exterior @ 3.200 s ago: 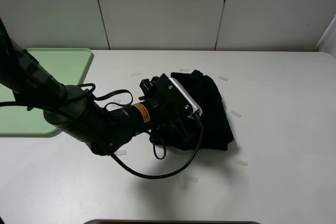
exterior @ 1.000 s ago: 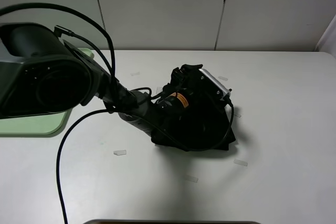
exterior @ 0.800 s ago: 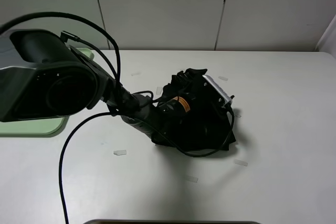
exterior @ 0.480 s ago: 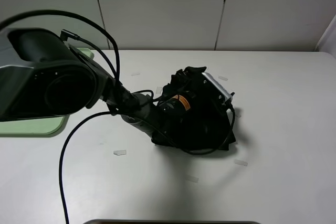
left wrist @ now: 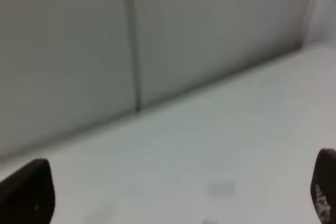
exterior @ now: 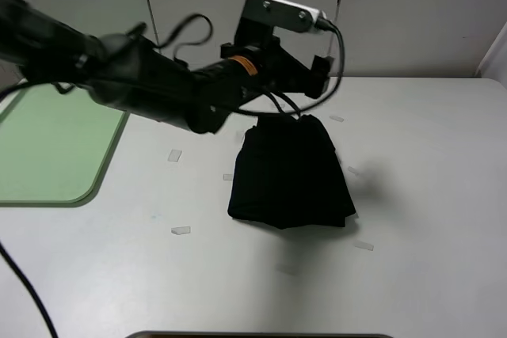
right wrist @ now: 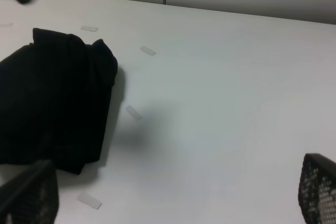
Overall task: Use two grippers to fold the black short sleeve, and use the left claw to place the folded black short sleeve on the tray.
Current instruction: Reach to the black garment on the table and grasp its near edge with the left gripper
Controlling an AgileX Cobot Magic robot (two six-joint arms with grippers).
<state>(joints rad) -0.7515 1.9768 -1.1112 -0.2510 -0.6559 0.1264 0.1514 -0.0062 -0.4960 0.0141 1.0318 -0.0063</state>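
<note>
Claw lifted above shirt on white table

Left claw (exterior: 297,85) hangs wide open and empty above the folded black short sleeve (exterior: 289,172) lying on the white table (exterior: 428,195); pale green tray (exterior: 47,148) sits well apart, grey wall panels (exterior: 238,13) behind.

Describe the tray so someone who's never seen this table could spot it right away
On the white table, look to the far left edge, left of the folded black cloth T-shirt. The flat pale green plastic tray lies there, the only coloured thing, with rounded corners and a low rim.
</note>
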